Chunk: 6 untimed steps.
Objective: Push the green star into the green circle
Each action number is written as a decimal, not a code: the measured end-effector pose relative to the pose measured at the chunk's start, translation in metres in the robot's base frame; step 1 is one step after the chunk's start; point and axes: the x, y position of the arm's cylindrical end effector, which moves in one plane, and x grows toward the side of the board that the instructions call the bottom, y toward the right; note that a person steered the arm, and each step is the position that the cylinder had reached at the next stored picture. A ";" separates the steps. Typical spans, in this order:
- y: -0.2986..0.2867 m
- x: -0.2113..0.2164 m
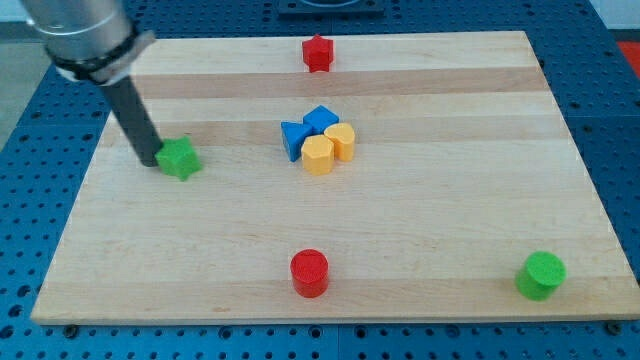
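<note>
The green star [180, 158] lies on the wooden board [330, 260] at the view's left. My tip [147, 160] stands right at the star's left side, touching or nearly touching it. The green circle [541, 275] is a round green block near the board's bottom right corner, far from the star.
A red circle block [309, 272] sits at the bottom middle, between star and green circle. A cluster of two blue blocks [305, 131] and two yellow blocks [329, 149] sits at the board's centre. A red star [317, 53] lies at the top middle.
</note>
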 end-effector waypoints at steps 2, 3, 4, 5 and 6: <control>0.070 0.004; 0.072 -0.011; 0.080 -0.014; 0.096 0.007; 0.113 0.032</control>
